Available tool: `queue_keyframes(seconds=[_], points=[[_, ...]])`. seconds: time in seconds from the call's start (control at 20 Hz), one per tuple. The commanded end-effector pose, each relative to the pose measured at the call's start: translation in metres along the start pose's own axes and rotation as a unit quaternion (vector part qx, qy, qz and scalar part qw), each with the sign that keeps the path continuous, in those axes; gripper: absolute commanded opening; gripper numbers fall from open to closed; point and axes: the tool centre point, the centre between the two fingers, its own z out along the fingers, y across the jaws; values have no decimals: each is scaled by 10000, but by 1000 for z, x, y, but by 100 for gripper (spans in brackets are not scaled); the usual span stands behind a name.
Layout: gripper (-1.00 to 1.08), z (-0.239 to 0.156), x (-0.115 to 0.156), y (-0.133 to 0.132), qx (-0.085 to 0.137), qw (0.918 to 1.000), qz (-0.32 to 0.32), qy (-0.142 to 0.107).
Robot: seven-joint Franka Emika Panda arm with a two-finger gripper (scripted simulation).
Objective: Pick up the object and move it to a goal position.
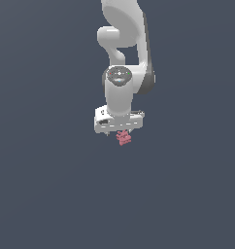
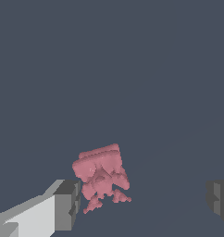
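Note:
The object (image 1: 124, 138) is a tiny pink-red ridged, blocky piece lying on the dark grey surface, just under the white gripper (image 1: 120, 132) in the exterior view. In the wrist view the object (image 2: 101, 173) lies between the two grey fingertips, close beside one fingertip (image 2: 67, 203) and far from the other (image 2: 219, 200). The jaws stand wide apart and hold nothing. The gripper points straight down over the object. I cannot tell whether the fingertip touches the object.
The white arm (image 1: 123, 44) rises from the gripper toward the top of the exterior view. A flat dark grey surface (image 1: 51, 185) fills the rest of both views. No goal marker shows.

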Motion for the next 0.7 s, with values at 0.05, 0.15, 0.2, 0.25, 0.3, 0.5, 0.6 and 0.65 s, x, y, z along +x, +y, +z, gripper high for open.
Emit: queue_keyframes(seconds=[0.05,0.15,0.2,0.25,0.3,0.5,0.6,0.65], points=[[100,16,-10,-11,-12,9989,-458,41],[100,25,-16,-17,-17,9976,-695,63],[100,28,-18,-20,-19,9968,-800,73],[100,31,-21,-22,-20,9959,-896,82],[100,34,-23,-24,-21,9951,-983,91],[100,42,-30,-31,-25,9922,-1240,115],[100,45,-32,-33,-25,9913,-1313,123],[100,45,-32,-33,-26,9910,-1336,125]])
